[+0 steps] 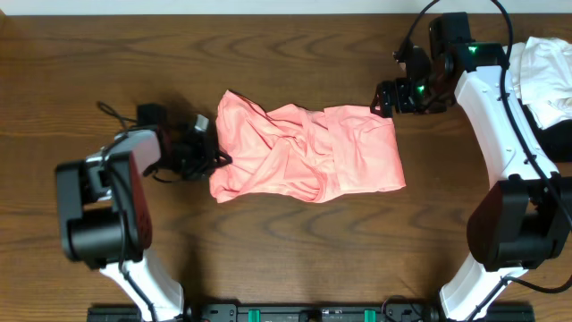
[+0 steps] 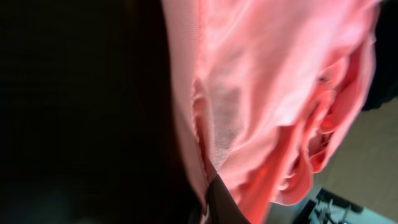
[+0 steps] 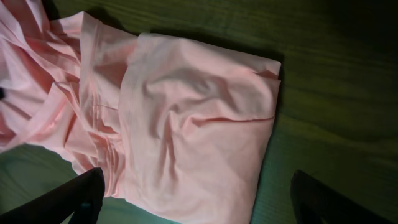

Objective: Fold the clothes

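The salmon-pink thin fabric shirt (image 1: 304, 152) lies crumpled (heavily creased, with several folds overlapping) at the centre of the brown wooden table (image 1: 89, 54). The left gripper (image 1: 213, 154) sits at the shirt's left edge, jaws pressed together and pinching the fabric; pink cloth fills the left wrist view. The right gripper (image 1: 386, 98) is at the shirt's far right corner, jaws spread wide and gripping nothing. Its two dark fingers (image 3: 84, 199) show on either side of the shirt's smoother right portion. A white crumpled garment (image 1: 550, 58) lies at the table's far right corner, well apart from the shirt.
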Robot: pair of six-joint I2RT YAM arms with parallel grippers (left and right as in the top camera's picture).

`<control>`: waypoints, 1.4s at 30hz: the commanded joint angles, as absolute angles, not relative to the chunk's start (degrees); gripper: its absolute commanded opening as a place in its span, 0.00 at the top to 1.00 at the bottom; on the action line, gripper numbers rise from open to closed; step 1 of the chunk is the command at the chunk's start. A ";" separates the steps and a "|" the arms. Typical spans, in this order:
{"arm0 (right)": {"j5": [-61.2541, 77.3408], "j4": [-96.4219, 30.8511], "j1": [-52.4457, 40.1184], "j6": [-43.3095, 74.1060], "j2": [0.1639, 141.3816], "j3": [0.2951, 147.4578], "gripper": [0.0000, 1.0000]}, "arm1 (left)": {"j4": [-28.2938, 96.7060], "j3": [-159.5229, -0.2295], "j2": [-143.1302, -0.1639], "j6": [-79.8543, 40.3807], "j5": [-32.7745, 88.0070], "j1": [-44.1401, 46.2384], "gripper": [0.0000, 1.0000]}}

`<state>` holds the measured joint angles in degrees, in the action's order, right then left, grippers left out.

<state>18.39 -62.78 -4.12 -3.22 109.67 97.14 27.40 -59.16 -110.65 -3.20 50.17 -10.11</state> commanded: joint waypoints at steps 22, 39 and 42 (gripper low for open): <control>18.46 -64.12 -4.84 -3.95 109.30 97.91 0.07 | 38.52 -61.80 -96.36 1.93 48.42 -18.28 0.94; 18.15 -65.34 -5.26 -5.02 109.30 97.91 0.06 | 38.76 -73.32 -96.20 0.14 42.00 9.45 0.94; 18.13 -65.39 -5.21 -5.02 109.30 97.91 0.05 | 38.65 -74.85 -96.20 0.10 38.70 14.81 0.94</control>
<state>18.37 -65.21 -4.97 -3.88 109.67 97.12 38.59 -72.53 -97.43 0.05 42.54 10.96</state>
